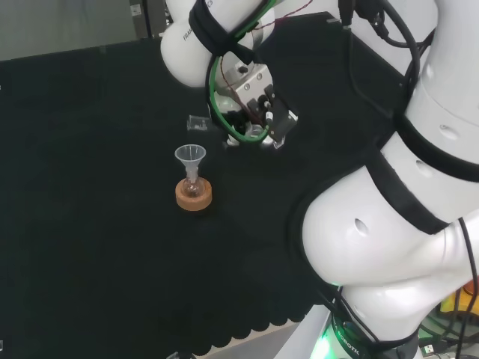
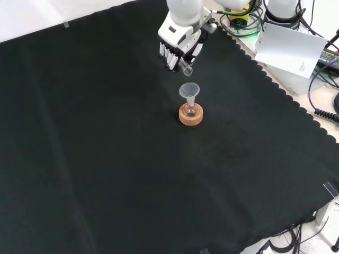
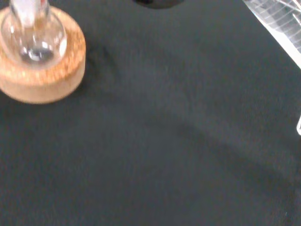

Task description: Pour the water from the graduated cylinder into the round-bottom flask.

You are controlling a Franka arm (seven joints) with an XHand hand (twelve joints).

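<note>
A small clear round-bottom flask [image 1: 193, 187] [image 2: 190, 110] [image 3: 33, 35] sits in a cork ring [image 1: 194, 198] [image 2: 190, 117] [image 3: 44, 75] on the black cloth. A clear funnel [image 1: 190, 155] [image 2: 189, 90] stands in its neck. The hand [image 1: 253, 112] [image 2: 179, 45] hangs above the cloth, to the right of the flask in the head view and beyond it in the front view. Its fingers are curled round a clear graduated cylinder [image 1: 198, 122] [image 2: 188, 70] [image 3: 277, 19], which lies tilted. One end of the cylinder is near the funnel, a little above it. A little liquid shows at the flask's bottom.
The arm's big white links [image 1: 389, 224] stand at the right of the head view. In the front view the cloth's scalloped edge [image 2: 275, 87] runs along the right, with a sheet of paper [image 2: 291, 47] and cables beyond it.
</note>
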